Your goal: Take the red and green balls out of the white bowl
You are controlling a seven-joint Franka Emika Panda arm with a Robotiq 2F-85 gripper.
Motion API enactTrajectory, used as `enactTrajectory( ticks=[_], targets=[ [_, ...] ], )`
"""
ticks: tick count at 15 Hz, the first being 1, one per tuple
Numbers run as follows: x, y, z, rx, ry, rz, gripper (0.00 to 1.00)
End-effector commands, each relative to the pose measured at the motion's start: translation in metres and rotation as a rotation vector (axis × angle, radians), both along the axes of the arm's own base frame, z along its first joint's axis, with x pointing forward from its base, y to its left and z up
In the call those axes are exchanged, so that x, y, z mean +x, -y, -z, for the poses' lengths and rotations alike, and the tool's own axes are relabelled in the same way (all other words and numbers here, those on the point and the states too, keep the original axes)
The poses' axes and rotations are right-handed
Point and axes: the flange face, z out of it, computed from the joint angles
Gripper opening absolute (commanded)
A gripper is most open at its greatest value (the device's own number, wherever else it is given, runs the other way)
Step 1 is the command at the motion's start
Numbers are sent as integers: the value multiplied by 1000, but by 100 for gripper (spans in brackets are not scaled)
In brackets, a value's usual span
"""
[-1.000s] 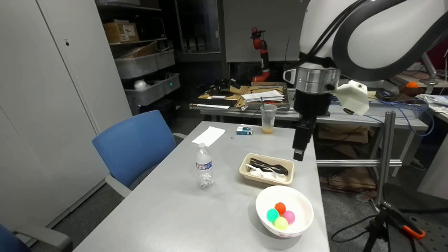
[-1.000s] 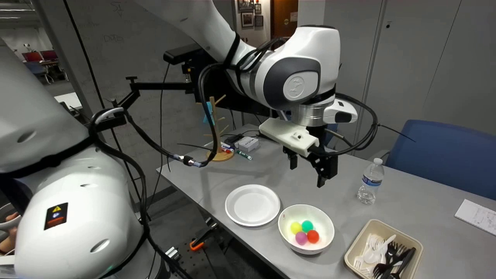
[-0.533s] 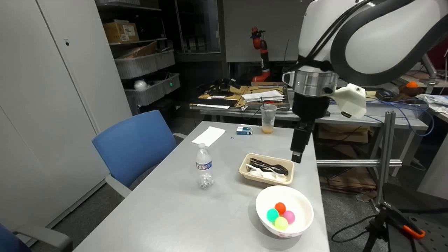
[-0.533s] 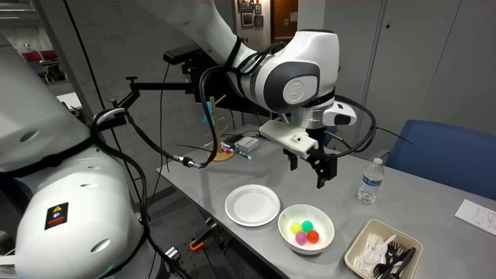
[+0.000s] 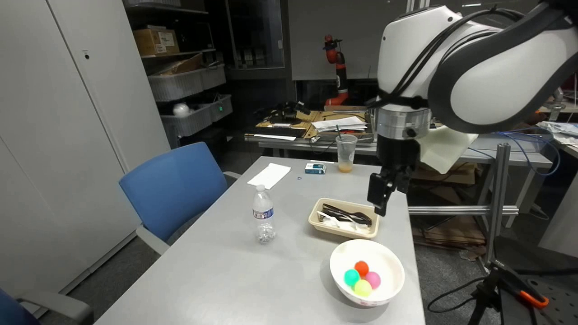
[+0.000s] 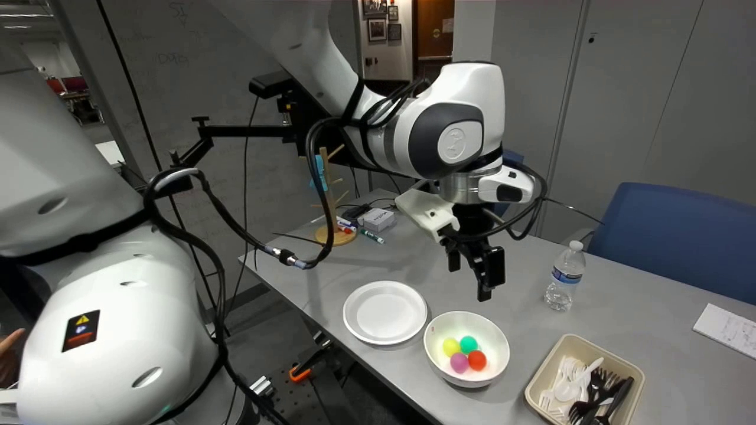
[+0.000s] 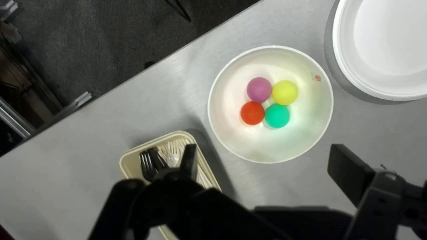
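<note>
The white bowl (image 7: 270,150) stands on the table and shows in both exterior views. Inside it the red ball (image 7: 252,113) and the green ball (image 7: 277,116) touch side by side. Against them lie a pink ball (image 7: 259,89) and a yellow ball (image 7: 285,92). My gripper (image 6: 469,283) hangs above the table, higher than the bowl (image 6: 466,381) and apart from it. In the wrist view the gripper (image 7: 264,148) is wide open, with nothing held between its black fingers (image 7: 350,173). All the balls are in full sight there.
A beige tray of plastic cutlery (image 6: 534,392) sits close to the bowl, partly behind a finger in the wrist view. On the bowl's opposite side lies a white plate (image 6: 385,339). A water bottle (image 6: 565,277) stands farther off. The table edge (image 7: 173,53) runs near the bowl.
The arm has come lower, and the gripper has turned about its upright axis. It remains open. The bowl and the balls have not moved.
</note>
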Motion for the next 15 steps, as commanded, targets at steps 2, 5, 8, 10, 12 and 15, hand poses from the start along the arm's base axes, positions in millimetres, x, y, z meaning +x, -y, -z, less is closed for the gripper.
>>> enactTrajectory(
  ticks=[2, 5, 8, 10, 12, 15],
  targets=[
    [0, -8, 11, -3, -24, 56, 100],
    [0, -10, 17, -3, -35, 59, 100],
    [0, -9, 16, -3, -34, 60, 100],
    [-1, -14, 21, 0, -32, 76, 100],
    [-3, -21, 29, -4, -32, 101, 100],
    [0, -31, 44, -4, -40, 160, 100]
  ],
)
